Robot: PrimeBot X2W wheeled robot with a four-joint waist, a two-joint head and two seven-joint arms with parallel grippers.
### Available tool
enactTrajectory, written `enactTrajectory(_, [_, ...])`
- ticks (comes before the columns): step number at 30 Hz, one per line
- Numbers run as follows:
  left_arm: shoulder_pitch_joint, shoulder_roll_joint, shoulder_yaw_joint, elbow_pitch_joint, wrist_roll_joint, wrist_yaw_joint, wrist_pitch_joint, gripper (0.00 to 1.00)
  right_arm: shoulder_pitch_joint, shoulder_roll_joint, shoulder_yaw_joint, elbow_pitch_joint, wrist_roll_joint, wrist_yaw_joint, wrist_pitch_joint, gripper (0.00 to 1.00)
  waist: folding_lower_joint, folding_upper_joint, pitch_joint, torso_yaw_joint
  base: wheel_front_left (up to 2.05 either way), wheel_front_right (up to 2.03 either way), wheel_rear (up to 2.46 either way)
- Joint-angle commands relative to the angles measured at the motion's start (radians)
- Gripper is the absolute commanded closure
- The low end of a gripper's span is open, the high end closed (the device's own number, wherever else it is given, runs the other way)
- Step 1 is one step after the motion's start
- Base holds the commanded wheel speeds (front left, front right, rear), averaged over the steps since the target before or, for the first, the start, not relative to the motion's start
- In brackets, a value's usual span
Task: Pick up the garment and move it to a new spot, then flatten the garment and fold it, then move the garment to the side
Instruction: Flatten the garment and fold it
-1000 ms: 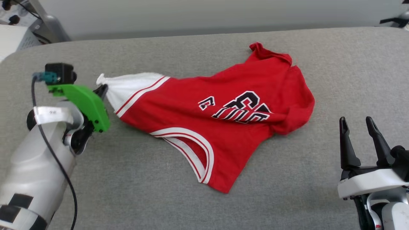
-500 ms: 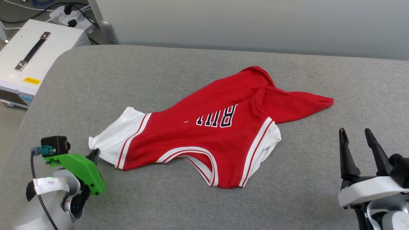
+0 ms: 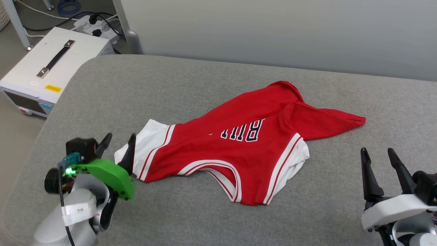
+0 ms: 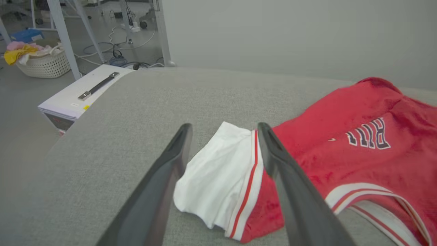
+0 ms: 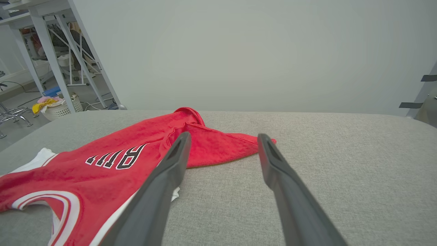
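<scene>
The rumpled red jersey T-shirt with white sleeves (image 3: pixel 218 150) lies on the grey fabric-covered desk (image 3: pixel 205 82), with the left gripper (image 3: pixel 120 137) spread wide just beside its white sleeve and the right gripper (image 3: pixel 376 151) also wide, well apart from it.

Shirt (image 3: pixel 239 150), chest: black block lettering (image 3: pixel 243 131) with a white outline, upside down in the head view. First letter looks like "B"; the next upright strokes may be "U" and "L"; the full word can't be read. White box (image 3: pixel 51 71) on the floor: yellow sticker (image 3: pixel 53 89), print too small. White tape tag (image 3: pixel 78 209) on left forearm (image 3: pixel 58 229): faint marks, illegible.
</scene>
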Motion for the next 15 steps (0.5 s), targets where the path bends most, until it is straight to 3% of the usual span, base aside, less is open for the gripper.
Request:
enactTrajectory(1, [0.015, -0.002, 0.045, -0.075, 0.051, 0.019, -0.006, 0.00, 0.016, -0.007, 0.000, -0.005, 0.000, -0.001, 0.010, 0.00, 0.0000, 0.0000, -0.012, 0.014, 0.00, 0.00, 0.00])
enactTrajectory(6, [0.156, -0.062, 0.208, -0.363, 0.232, 0.061, -0.007, 0.00, 0.025, -0.029, 0.016, -0.017, 0.003, -0.001, 0.073, 0.00, 0.0000, 0.0000, -0.020, 0.036, 0.00, 0.00, 0.00])
enactTrajectory(10, [0.265, -0.113, 0.270, -0.489, 0.351, 0.041, -0.007, 0.00, 0.011, -0.072, 0.063, -0.020, 0.007, -0.001, 0.200, 0.00, 0.0000, 0.0000, -0.013, 0.058, 0.00, 0.00, 0.00])
enactTrajectory(15, [0.309, -0.171, 0.316, -0.528, 0.414, -0.005, -0.007, 0.00, -0.048, -0.111, 0.107, 0.021, 0.028, -0.001, 0.399, 0.00, 0.0000, 0.0000, 0.007, 0.088, 0.00, 0.00, 0.00])
